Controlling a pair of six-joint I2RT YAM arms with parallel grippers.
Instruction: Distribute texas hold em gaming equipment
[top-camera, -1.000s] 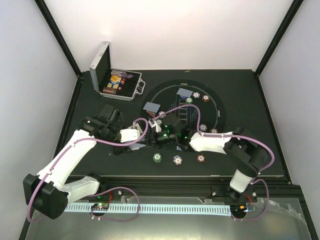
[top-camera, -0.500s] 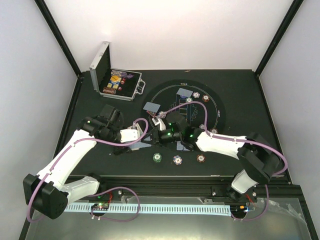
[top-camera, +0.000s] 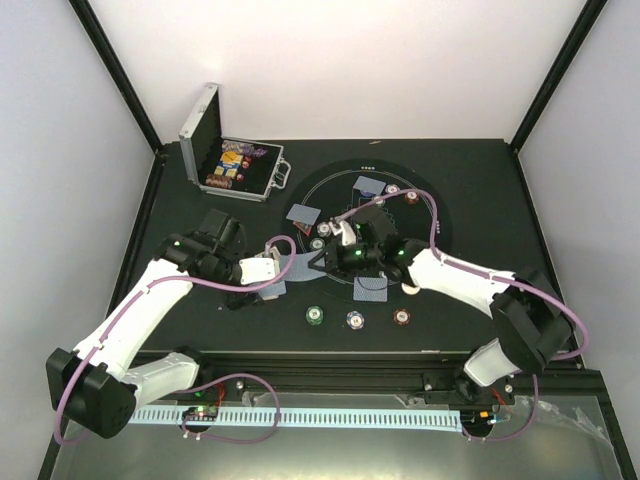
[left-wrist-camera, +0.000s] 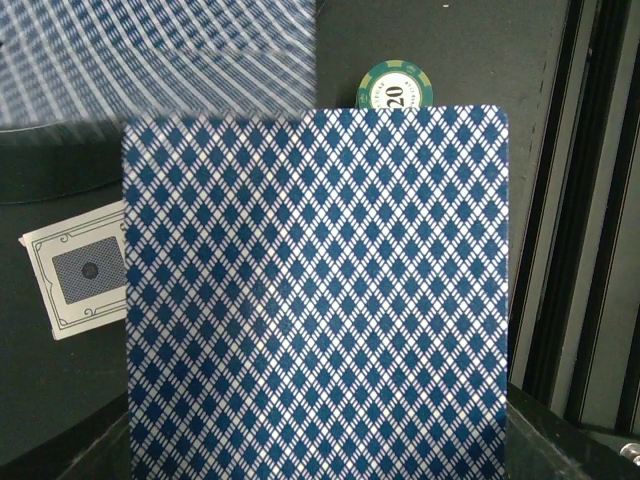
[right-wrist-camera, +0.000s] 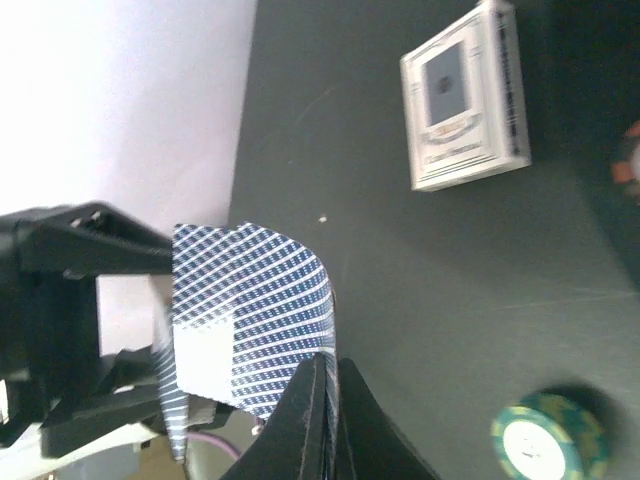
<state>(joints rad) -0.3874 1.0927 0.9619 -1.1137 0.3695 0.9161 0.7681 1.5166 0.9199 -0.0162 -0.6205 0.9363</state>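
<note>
Over the near-left of the black bench, grips a stack of blue-backed playing cards in the closed left end effector. Pinches a single card off that stack by its edge in the fully shut right end effector, bowing it into a curve. Expect light, slick, springy stock: hold firmly at the very edge, slide flat, avoid creasing.

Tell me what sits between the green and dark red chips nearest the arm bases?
A blue-white chip lies between the green chip and the dark red chip, in the top view.
</note>
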